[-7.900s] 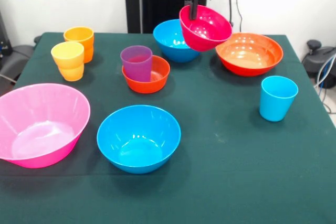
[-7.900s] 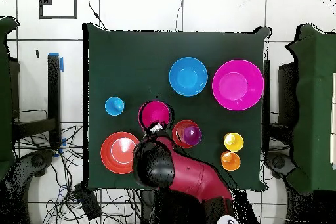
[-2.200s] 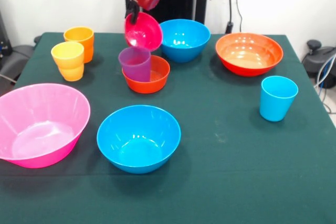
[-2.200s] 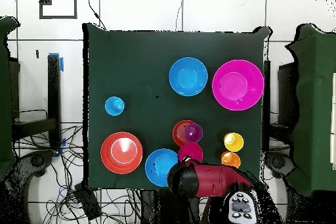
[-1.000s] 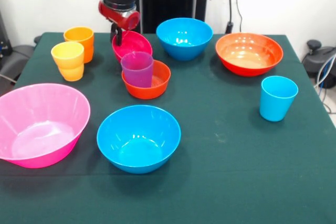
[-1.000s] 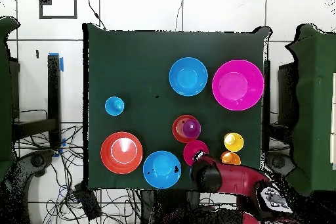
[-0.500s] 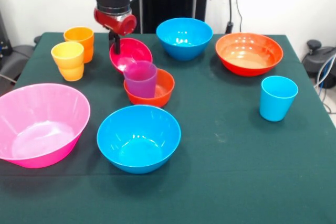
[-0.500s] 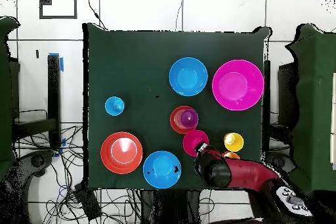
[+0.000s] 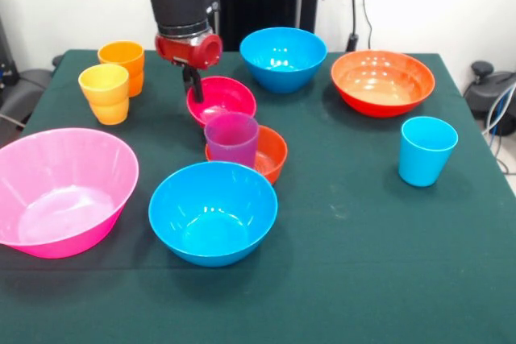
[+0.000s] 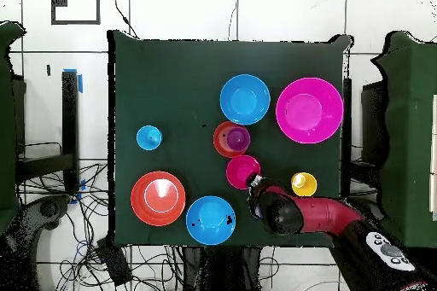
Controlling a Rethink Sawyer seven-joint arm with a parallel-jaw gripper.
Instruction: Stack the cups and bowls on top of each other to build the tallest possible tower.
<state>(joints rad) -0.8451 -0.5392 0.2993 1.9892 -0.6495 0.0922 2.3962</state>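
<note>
Your pincer (image 9: 194, 86) grips the rim of the crimson bowl (image 9: 222, 101), which sits low on the bench (image 9: 363, 263). Just beside it, toward the camera in the front view, the purple cup (image 9: 231, 140) stands in the small orange bowl (image 9: 269, 153), touching the blue bowl (image 9: 213, 212).

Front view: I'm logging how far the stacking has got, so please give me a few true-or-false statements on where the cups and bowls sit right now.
1. The purple tumbler stands inside the small orange bowl. True.
2. The small crimson bowl sits on top of the purple tumbler. False: it is behind the tumbler at table level, at the claw.
3. The light blue tumbler stands alone on the table. True.
4. The huge pink bowl holds a tumbler. False: it holds nothing.
</note>
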